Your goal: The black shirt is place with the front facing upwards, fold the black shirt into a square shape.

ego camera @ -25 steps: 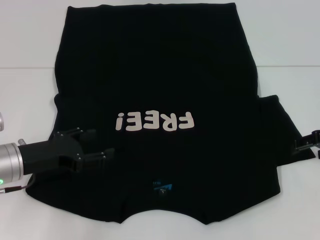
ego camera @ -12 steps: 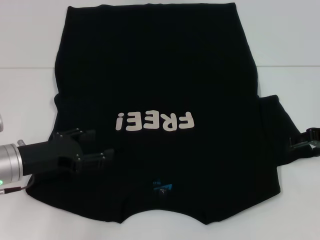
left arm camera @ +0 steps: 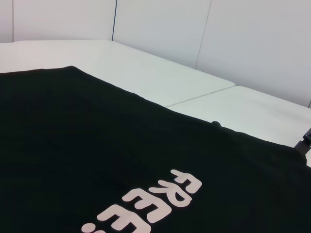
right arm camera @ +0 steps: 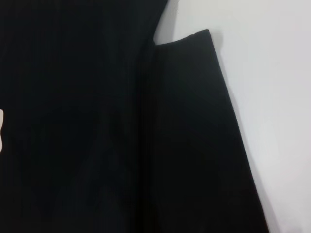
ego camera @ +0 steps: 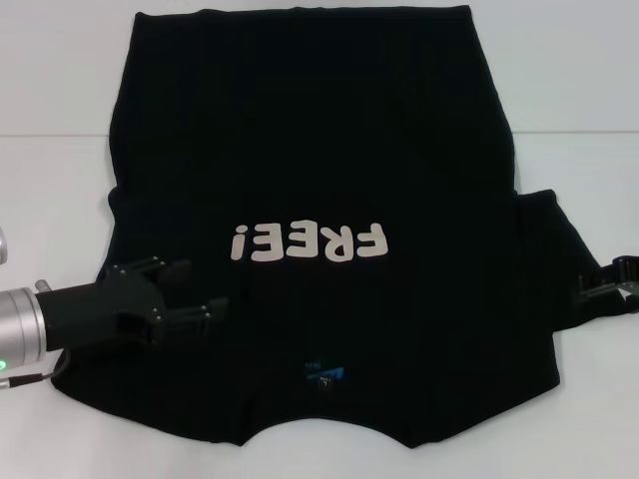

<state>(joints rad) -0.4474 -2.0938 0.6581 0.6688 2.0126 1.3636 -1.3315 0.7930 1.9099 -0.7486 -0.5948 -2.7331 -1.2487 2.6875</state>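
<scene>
Over the last second my right pincer (ego camera: pixel 606 289), whose grip I cannot tell, crept inward to the black shirt (ego camera: pixel 319 170)'s sleeve edge, while my released left pincer (ego camera: pixel 192 292) barely moved above the shirt, still flat on the worktop (ego camera: pixel 60 190), unfolded.

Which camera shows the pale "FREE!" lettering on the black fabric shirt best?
The head view: the whole pale pinkish "FREE!" lettering shows on the black short-sleeved fabric shirt. The left wrist view shows it partly cut off; the right wrist view shows only a sliver.
</scene>
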